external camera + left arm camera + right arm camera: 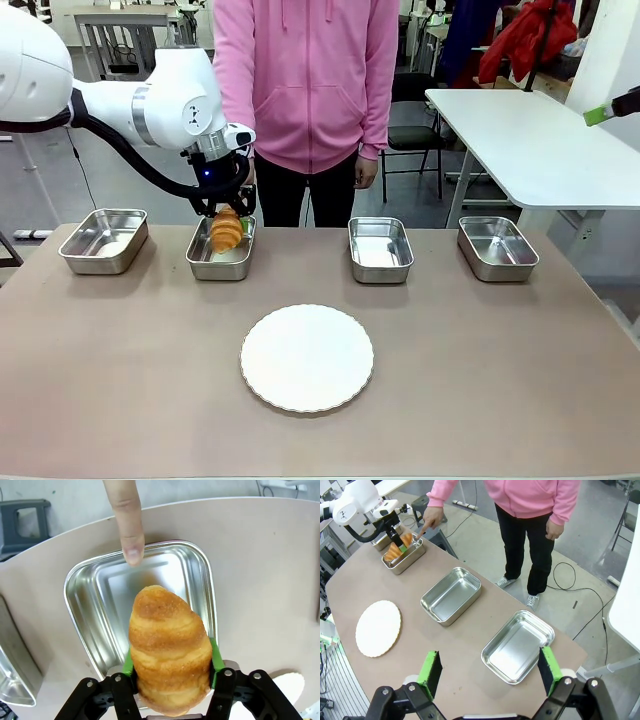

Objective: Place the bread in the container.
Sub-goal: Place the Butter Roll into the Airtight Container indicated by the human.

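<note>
Left pincer [170, 680] clamped on the bread [169, 650], green pads pressed to both flanks, croissant held end-on with its tip pointing down into the container [82, 597]. Bread hangs above the tray floor; contact with the floor cannot be told. In the front view the left pincer [226, 212] sits over the second tray [202, 262] from the robot's left, bread [227, 233] inside its outline. A person's finger [129, 522] points down at the tray's far rim, fingertip at or just over the edge. Right pincer [490, 672] spread wide, nothing between its pads, hovering over the counter [470, 645] near the rightmost tray [517, 647]. White plate [307, 358] lies mid-counter, apart from the row of four trays. Person in pink top stands at the far side.
</note>
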Robot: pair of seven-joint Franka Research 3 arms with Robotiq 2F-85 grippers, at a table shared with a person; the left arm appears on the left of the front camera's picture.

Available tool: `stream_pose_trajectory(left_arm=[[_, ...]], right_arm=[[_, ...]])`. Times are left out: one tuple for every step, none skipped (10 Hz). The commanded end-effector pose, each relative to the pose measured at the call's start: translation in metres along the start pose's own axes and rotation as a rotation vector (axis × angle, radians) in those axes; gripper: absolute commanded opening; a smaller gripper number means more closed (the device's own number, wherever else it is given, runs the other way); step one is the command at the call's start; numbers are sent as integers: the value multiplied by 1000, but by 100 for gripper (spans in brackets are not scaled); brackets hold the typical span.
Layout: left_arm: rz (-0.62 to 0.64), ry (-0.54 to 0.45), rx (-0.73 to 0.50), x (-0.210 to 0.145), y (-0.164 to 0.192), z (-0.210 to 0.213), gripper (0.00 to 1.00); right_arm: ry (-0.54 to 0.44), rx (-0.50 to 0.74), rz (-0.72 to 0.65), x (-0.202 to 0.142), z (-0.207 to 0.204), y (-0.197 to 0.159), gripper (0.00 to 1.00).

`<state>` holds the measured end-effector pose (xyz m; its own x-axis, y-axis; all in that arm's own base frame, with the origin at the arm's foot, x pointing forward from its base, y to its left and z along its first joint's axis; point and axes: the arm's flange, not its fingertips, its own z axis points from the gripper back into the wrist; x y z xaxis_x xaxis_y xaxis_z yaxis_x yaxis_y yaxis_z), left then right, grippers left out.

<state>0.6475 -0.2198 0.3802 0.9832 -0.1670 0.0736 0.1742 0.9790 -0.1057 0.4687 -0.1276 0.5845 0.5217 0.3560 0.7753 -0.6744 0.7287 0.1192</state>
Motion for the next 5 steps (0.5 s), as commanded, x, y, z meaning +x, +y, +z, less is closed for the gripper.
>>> stream_pose_trajectory(left_arm=[[-19,-7,17,-10,10,3,100],[-19,-8,20,-10,10,3,100],[-23,-12,19,-10,10,3,100],[-27,-10,17,-11,11,3,100],[-26,-12,16,-11,11,4,100]], right_arm=[[-12,4,2,0,0,1,100],[-12,4,2,0,0,1,100],[-12,4,2,0,0,1,100],[-12,4,2,0,0,1,100],[-12,4,2,0,0,1,100]])
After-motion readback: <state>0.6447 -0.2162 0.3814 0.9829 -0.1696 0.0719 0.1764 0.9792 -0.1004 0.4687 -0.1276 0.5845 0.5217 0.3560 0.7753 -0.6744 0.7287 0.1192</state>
